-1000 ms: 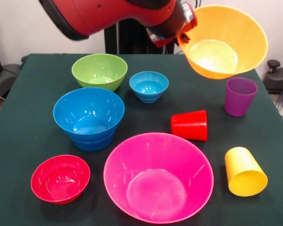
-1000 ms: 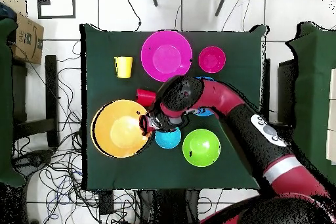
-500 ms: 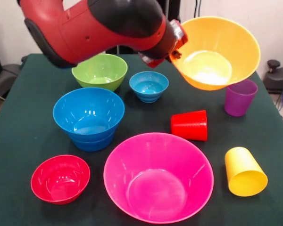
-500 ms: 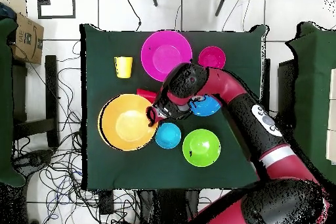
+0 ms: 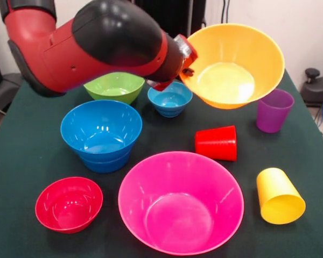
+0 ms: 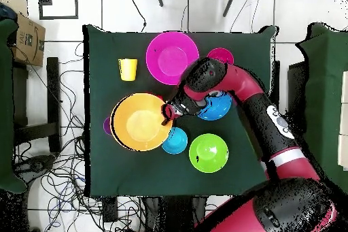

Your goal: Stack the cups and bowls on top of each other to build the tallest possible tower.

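Red arm — slung low | tool grips orange bowl aloft — tilted

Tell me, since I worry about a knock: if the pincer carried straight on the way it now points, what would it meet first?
Only the orange bowl it already grips by the rim. The pincer points across the table toward the purple cup; that seems next in line, though the bowl is held above it and depth is unclear.
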You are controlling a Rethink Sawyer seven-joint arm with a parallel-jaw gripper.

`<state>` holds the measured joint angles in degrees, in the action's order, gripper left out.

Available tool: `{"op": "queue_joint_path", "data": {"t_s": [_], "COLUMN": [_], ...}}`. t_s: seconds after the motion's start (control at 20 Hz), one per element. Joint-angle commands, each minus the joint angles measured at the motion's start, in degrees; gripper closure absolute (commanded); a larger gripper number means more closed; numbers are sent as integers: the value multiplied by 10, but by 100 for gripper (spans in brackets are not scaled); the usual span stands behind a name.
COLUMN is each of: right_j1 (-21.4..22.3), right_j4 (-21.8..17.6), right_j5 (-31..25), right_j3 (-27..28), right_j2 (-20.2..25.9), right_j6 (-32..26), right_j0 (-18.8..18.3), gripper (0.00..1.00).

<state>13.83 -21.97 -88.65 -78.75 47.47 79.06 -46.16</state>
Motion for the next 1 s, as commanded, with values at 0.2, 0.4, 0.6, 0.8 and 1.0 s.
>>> {"op": "queue_joint_path", "data": {"t_s": [0.2, 0.4, 0.6, 0.8, 1.0], "right_j1": [-34, -44, -53, -54, -27], "right_j4": [-37, -51, -62, -70, -91], "right_j5": [-121, -156, -186, -201, -219], "right_j3": [131, 173, 210, 223, 235], "right_j2": [19, 22, 26, 31, 33], "right_j6": [-224, -245, -262, -270, -280], "right_j0": [14, 20, 24, 20, 21], "gripper": [100, 100, 100, 100, 100]}}
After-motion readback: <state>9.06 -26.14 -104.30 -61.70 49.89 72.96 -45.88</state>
